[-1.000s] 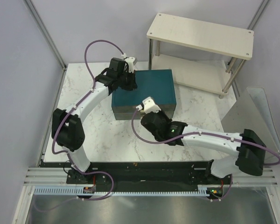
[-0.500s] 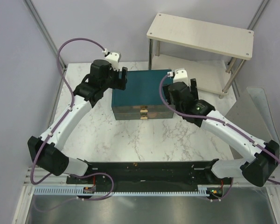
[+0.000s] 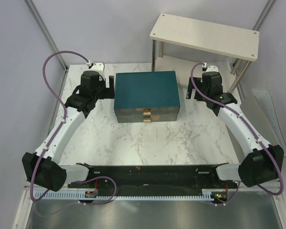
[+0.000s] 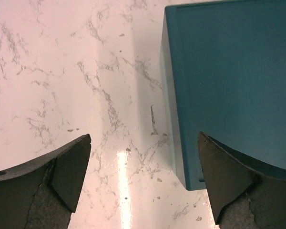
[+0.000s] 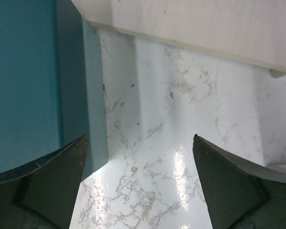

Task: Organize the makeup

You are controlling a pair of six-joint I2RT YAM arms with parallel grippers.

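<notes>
None of the makeup shows in any view. A teal box with gold drawer handles stands shut in the middle of the marble table. My left gripper hovers just off the box's left side, open and empty; the left wrist view shows the left gripper over bare marble with the box to its right. My right gripper hovers off the box's right side, open and empty; the right wrist view shows the right gripper with the box to its left.
A pale wooden two-tier shelf stands at the back right, and its lower board runs across the top of the right wrist view. Grey walls close the table in on the left and at the back.
Both arms have swung away from the box, the left to its left side and the right from its front to its right side. Both grippers have gone from shut to open.
</notes>
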